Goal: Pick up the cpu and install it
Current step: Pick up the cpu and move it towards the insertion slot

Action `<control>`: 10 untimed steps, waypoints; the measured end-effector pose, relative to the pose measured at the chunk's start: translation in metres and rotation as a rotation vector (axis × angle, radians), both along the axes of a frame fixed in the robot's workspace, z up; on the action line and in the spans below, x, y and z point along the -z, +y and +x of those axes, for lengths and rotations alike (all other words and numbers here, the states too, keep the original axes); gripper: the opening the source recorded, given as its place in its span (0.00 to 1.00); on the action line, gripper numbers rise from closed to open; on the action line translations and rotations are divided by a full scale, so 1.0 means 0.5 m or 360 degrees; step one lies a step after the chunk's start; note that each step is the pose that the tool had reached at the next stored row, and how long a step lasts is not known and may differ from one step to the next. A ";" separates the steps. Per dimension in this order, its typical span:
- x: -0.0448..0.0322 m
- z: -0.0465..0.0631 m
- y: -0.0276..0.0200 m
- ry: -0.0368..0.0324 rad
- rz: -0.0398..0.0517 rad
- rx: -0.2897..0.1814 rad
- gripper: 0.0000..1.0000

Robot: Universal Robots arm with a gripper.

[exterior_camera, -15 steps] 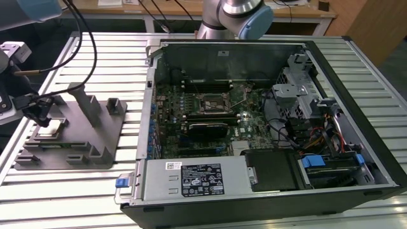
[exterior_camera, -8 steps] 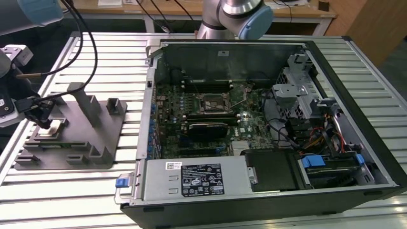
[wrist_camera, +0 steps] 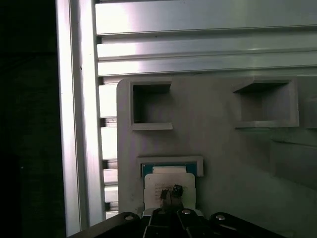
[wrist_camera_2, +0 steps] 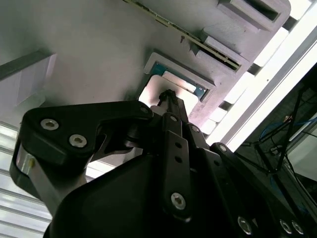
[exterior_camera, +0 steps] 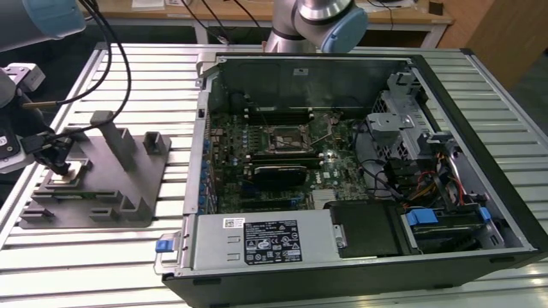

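My claw [exterior_camera: 60,168] is clenched, tips together on top of the chip [wrist_camera: 168,179]. The chip lies in its pocket on the grey plate [exterior_camera: 128,192], at nine o'clock from the computer case [exterior_camera: 342,77]. Lifting and installing are not yet done.

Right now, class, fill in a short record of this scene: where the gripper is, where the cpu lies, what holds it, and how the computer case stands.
gripper: low over the fixture plate, its tip at the cpu's top; contact cannot be told
cpu: flat in a square recess, not lifted
fixture plate: grey, on the slatted table
computer case: open, at the exterior view's right of the plate
motherboard: exposed inside the case
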State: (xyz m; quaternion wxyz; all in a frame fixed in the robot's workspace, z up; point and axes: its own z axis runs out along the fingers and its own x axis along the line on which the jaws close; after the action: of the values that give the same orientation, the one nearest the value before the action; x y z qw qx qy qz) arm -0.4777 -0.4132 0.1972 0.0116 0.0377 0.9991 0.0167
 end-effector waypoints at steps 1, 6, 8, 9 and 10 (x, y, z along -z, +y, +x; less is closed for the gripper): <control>0.001 0.000 0.0000 0.0000 0.0000 -0.0001 0.11; 0.002 0.000 0.0001 0.0000 -0.0001 -0.0002 0.11; 0.002 0.000 0.0000 0.0000 -0.0001 -0.0002 0.11; 0.002 0.000 0.0000 0.0000 -0.0001 -0.0003 0.11; 0.002 0.000 0.0001 0.0000 -0.0001 -0.0003 0.11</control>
State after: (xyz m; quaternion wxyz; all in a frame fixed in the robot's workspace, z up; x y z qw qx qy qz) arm -0.4778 -0.4132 0.1964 0.0115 0.0369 0.9991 0.0163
